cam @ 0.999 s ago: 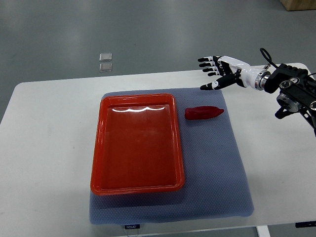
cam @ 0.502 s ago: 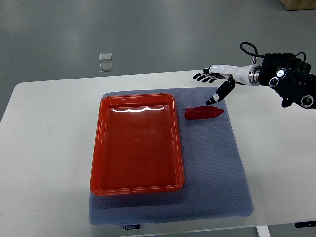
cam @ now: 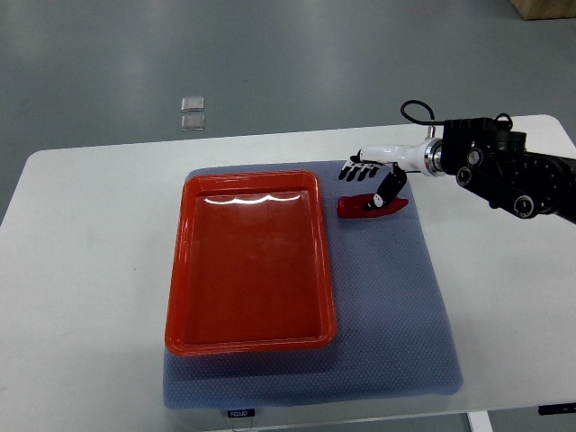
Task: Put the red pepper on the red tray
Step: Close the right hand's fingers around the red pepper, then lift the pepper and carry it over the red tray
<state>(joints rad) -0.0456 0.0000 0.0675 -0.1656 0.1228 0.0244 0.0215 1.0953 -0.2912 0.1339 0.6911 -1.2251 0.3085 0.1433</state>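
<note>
One arm is seen, entering from the right edge, and its robot hand (cam: 371, 178) is poised over the pepper (cam: 371, 206). The four black-tipped fingers (cam: 355, 169) are spread out flat above the pepper's far side, while the thumb (cam: 391, 187) is angled down over the pepper's middle; whether it touches the pepper cannot be told. Nothing is grasped, so the hand is counted as released.

The pepper is laid on its side on the mat (cam: 405, 306), just beside the upper right corner of the tray (cam: 176, 297), with a narrow strip of mat left between them. Its blunt end is turned toward the tray and its tapered end is pointed to the right.

The tray is set on the left part of the mat with nothing in it, and glare is caught along its far inner edge. The mat is spread over the white desk (cam: 81, 270). Two small clear squares (cam: 192, 112) are seen on the grey floor beyond the desk's far edge.
</note>
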